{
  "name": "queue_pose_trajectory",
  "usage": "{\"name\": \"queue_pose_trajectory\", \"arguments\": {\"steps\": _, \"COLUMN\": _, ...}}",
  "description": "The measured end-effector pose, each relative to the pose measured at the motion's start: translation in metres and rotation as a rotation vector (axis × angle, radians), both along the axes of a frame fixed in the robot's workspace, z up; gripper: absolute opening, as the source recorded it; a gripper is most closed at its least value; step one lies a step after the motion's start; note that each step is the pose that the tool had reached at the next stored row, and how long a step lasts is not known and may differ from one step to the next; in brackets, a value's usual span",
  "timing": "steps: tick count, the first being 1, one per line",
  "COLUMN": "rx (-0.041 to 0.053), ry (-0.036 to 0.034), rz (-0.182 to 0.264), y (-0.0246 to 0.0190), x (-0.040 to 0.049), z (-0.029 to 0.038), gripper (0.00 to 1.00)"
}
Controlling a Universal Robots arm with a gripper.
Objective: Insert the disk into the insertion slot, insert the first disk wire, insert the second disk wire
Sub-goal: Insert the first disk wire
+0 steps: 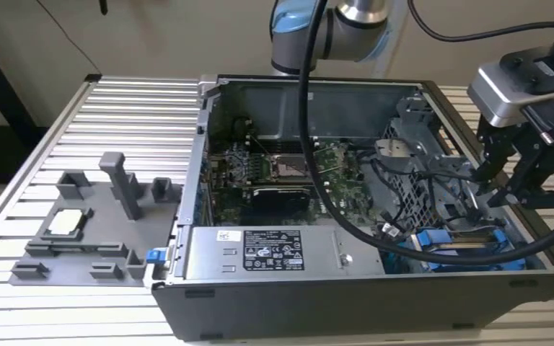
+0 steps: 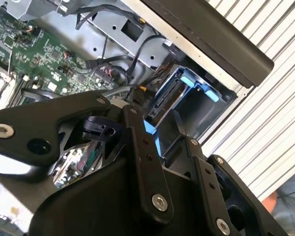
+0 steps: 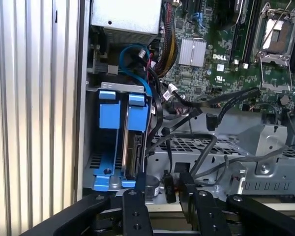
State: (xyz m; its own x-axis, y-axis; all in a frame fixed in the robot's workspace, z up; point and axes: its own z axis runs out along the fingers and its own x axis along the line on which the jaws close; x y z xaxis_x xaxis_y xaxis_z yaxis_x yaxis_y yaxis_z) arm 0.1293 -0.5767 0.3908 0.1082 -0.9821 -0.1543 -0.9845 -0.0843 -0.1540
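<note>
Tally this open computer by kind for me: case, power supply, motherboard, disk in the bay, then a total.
computer case: 1
power-supply box: 1
green motherboard: 1
disk in a blue carrier: 1
Total: 4

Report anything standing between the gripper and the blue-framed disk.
Nothing visible does. The silver-grey disk in its blue plastic carrier sits in the grey sheet-metal insertion slot, open toward the black gripper. Black cables run beside it, not across.

power-supply label (image 1: 272,249), print seemingly illegible
</note>
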Motion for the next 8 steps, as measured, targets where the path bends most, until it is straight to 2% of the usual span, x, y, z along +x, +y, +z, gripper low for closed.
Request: {"name": "queue_pose_trajectory", "arguments": {"steps": 8, "rx": 0.0021, "ry": -0.0001, "rz": 0.023, "y": 0.0008, "x": 0.0037, "z": -0.0014, "gripper": 0.41}}
